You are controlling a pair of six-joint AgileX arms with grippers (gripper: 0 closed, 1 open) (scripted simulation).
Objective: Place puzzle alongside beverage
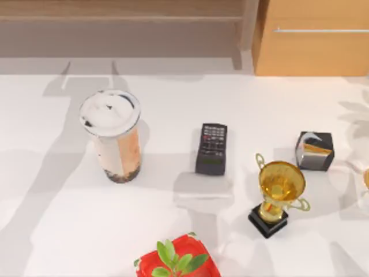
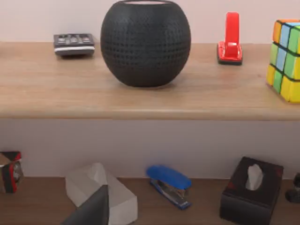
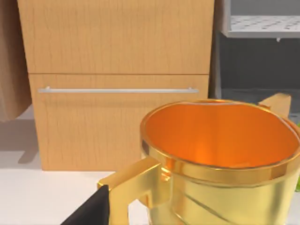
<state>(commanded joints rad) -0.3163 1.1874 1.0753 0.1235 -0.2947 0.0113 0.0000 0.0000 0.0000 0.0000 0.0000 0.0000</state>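
A white table [image 1: 57, 231] is seen from above, with a wooden cabinet [image 1: 311, 37] and a low shelf [image 1: 115, 11] behind it. The cup [image 1: 113, 138] stands upright on the table's left half, its foamy top white and dark pearls showing at its base. A black remote [image 1: 212, 148] lies near the cup, towards the right. A gold trophy [image 1: 278, 193] is set well apart from the cup, further right and nearer the front edge, and a dark cube [image 1: 315, 151] is placed further still from the cup. A red pot [image 1: 179, 262] with a green plant is cut off at the front edge, right of the cup.

In the left wrist view, the puzzle [image 2: 286, 58] is seen on an upper wooden shelf [image 2: 56, 89], not on the table and not beside the cup. It is shared with a round black speaker [image 2: 145, 42], a red stapler [image 2: 229, 40] and a flat dark keypad [image 2: 73, 44]; the stapler stands between speaker and puzzle. On the shelf below, 2 tissue boxes, 1 white [image 2: 101, 192] and 1 black [image 2: 251, 192], are set with a blue stapler [image 2: 169, 185] between them. A dark part of the left gripper [image 2: 91, 211] is seen at the frame's edge; nothing is seen held, and how far it is open cannot be told.

In the right wrist view, the trophy's bowl is seen close before the cabinet's drawer. A dark part of the right gripper [image 3: 89, 211] is seen just beside a trophy handle; its opening cannot be told either.
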